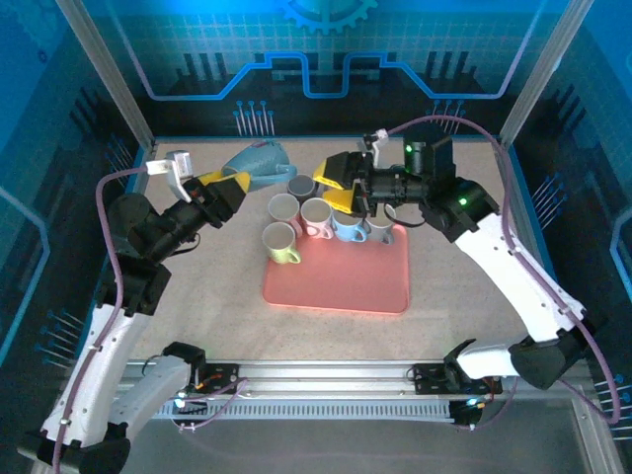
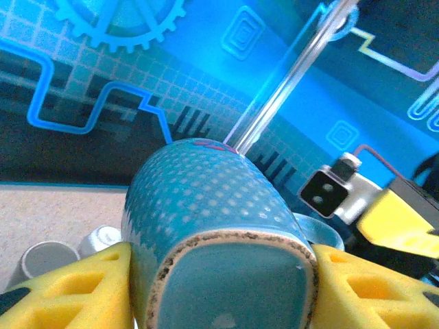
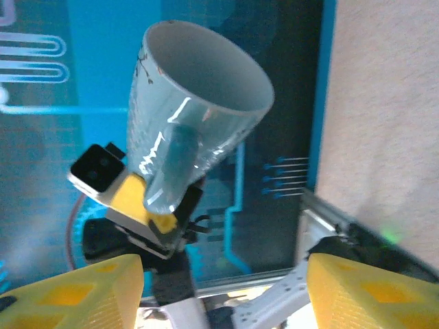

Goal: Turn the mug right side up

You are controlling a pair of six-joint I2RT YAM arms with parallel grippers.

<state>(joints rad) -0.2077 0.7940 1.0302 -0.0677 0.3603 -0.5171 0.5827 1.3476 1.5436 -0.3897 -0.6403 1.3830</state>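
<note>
Mug (image 2: 218, 205), teal, dotted, tilted, in left claw (image 1: 240, 179)

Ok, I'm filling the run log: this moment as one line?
left gripper: shut on teal mug, aloft | right gripper: open, clear of it | teal mug: tilted, not upright
</note>
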